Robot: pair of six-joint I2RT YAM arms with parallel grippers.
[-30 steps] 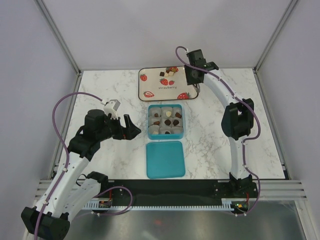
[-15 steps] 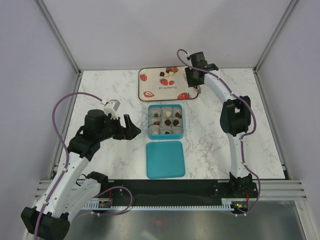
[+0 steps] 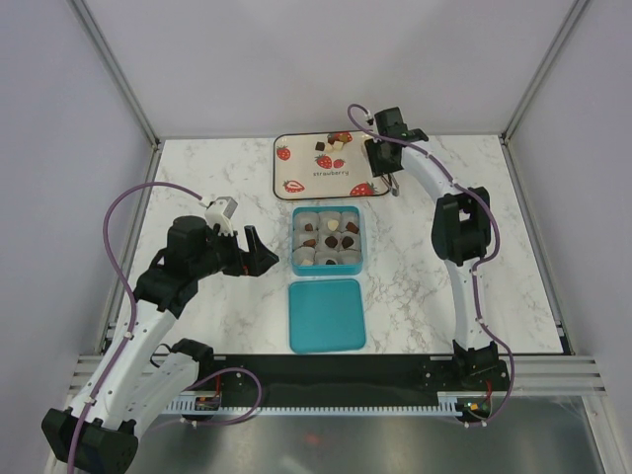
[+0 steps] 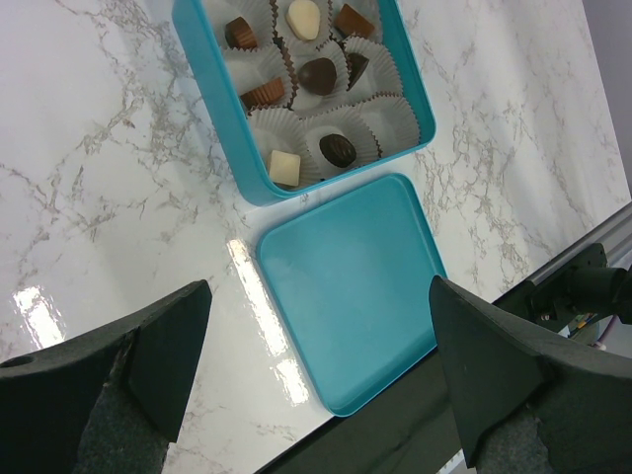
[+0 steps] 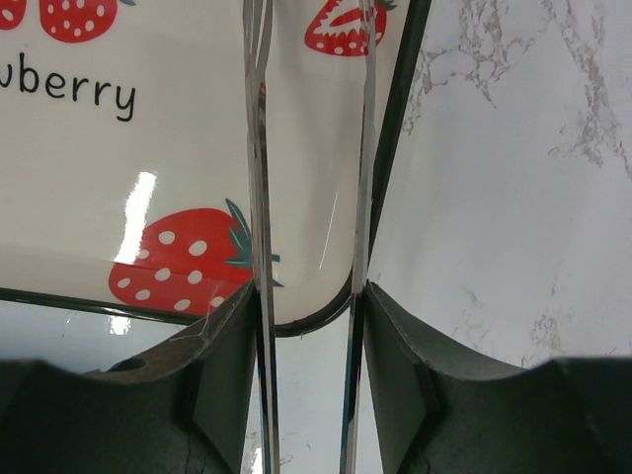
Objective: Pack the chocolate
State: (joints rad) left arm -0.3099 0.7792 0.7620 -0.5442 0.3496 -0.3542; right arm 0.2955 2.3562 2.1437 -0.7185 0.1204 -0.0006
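Several chocolates (image 3: 330, 148) lie at the back of the strawberry tray (image 3: 283, 170). More chocolates (image 3: 330, 238) sit in white liner cups inside the teal box (image 3: 293, 243); the left wrist view shows these chocolates (image 4: 337, 149) in the box (image 4: 210, 79). My right gripper (image 3: 388, 166) hangs over the tray's right front corner (image 5: 148, 148), part open, holding metal tongs (image 5: 259, 148) whose two blades stand apart with nothing between them. My left gripper (image 3: 260, 256) stays open left of the box, empty (image 4: 321, 395).
The teal lid (image 3: 327, 314) lies flat in front of the box, also seen in the left wrist view (image 4: 346, 281). A black rail runs along the near table edge. Frame posts and walls enclose the marble table.
The right arm has shifted slightly, its elbow drawing in toward the tray while the tongs stay near the tray's right front corner. The left arm has not moved.
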